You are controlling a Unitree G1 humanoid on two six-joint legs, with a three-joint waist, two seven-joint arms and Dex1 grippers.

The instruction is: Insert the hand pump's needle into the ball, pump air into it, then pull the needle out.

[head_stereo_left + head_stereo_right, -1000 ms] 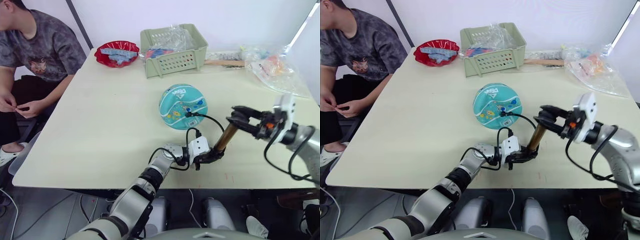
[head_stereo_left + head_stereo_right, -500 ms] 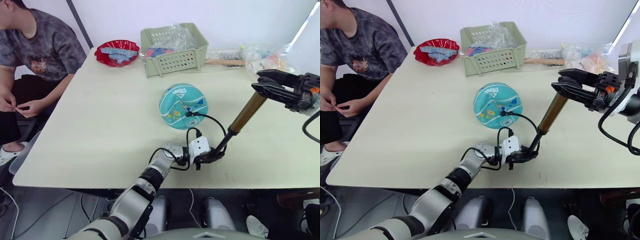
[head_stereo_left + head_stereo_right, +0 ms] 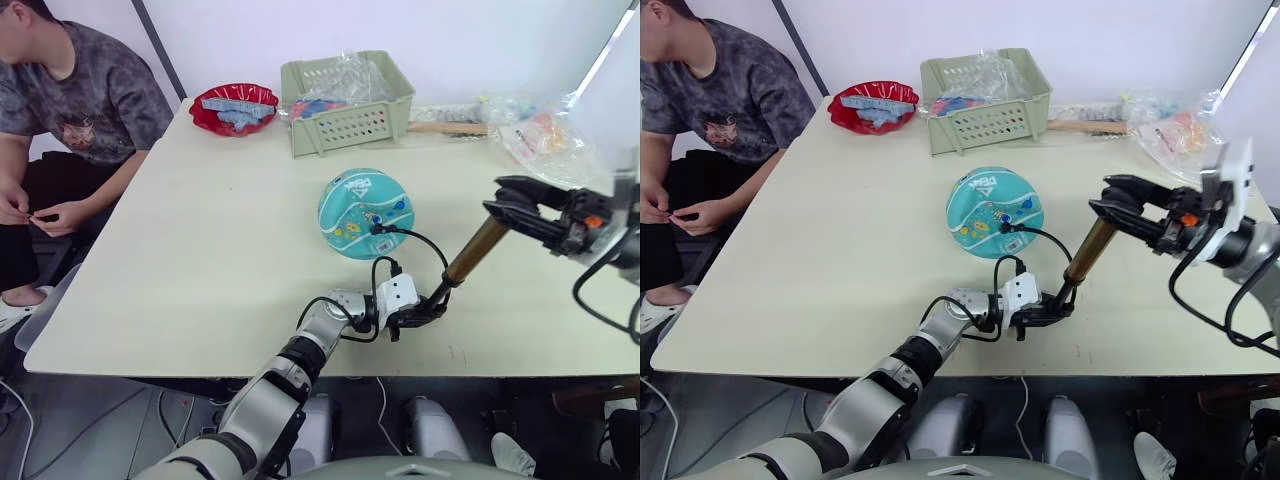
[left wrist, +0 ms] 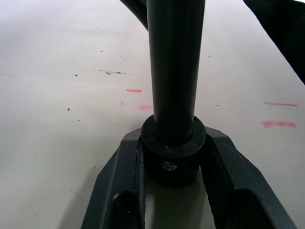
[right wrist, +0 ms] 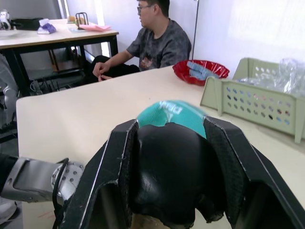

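I'm seeing the teal-blue rubber ball (image 3: 367,212) sitting mid-table (image 3: 200,250); green slotted plastic basket (image 3: 346,100) behind it, red bowl (image 3: 233,106) lying left of that.

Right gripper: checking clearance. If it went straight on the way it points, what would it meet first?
Probably the ball: beyond the pump handle that the right gripper clamps, it sits dead ahead. Depth is unclear.

One of each main item, two tables, two grippers

One ball (image 3: 366,213), one hand pump (image 3: 471,256) with one thin hose (image 3: 412,237), one green basket (image 3: 346,100), one red bowl (image 3: 234,107), two tables (image 3: 200,230), one seated person (image 3: 62,110), plus a left gripper (image 3: 424,313) and a right gripper (image 3: 512,204); the clear bags at the table's far edge are too jumbled to count.
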